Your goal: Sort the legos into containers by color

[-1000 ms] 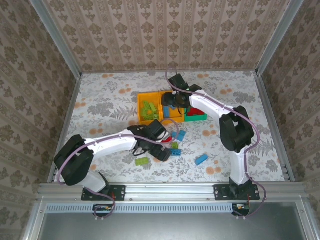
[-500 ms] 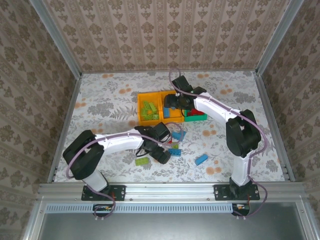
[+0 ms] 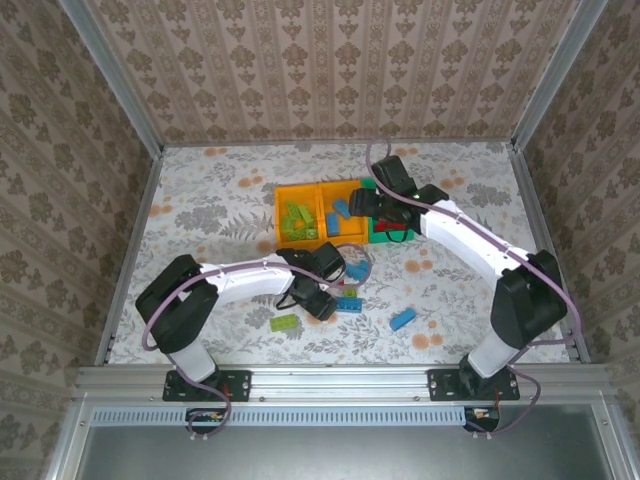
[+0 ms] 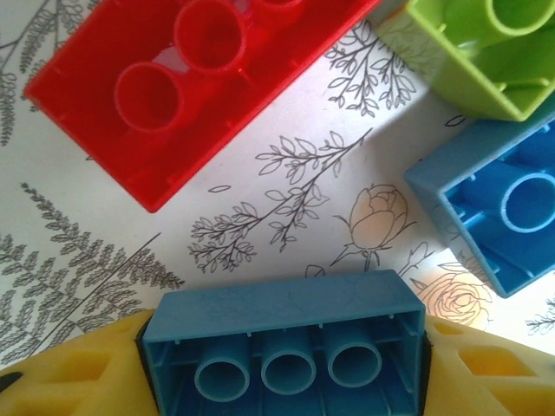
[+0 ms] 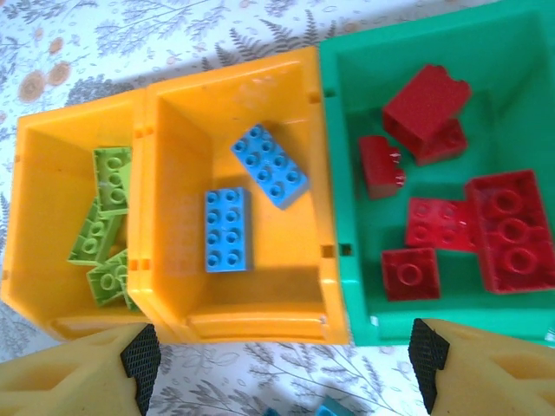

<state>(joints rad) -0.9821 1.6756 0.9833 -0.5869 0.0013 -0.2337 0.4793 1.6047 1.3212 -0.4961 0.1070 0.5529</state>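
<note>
Currently, ref. landmark = the mid orange bin [image 5: 182,173]; all positions are given rel. to it.

1. The counter [image 3: 200,200], floral cover, carries the ref. bin and all other items.
2. The left orange bin [image 5: 43,173] touches the ref. bin's left wall. The green bin [image 5: 529,104] touches its right wall. The three form one row.
3. The right tool [image 5: 282,364] is released: jaws wide, nothing between. It hangs over the ref. bin's right wall.
4. The left tool [image 4: 284,377] is clenched on the held blue brick [image 4: 282,312]. Pads sit against both short ends, hollow underside toward the wrist cam. Posn: near side of the ref. bin, clear of its rim. Lifted or resting: cannot tell.
5. Sorted legos:
   - two blue bricks [image 5: 227,230] inside the ref. bin, studs up
   - lime bricks [image 5: 108,182] in the bin to its left
   - red bricks [image 5: 507,230] in the bin to its right
6. Loose legos, all on the near side of the ref. bin:
   - red brick [image 4: 199,87], lime brick [image 4: 477,52] and second blue brick [image 4: 503,208], each hollow side up
   - lone lime brick [image 3: 285,322], near-left
   - lone blue brick [image 3: 403,320], near-right
</note>
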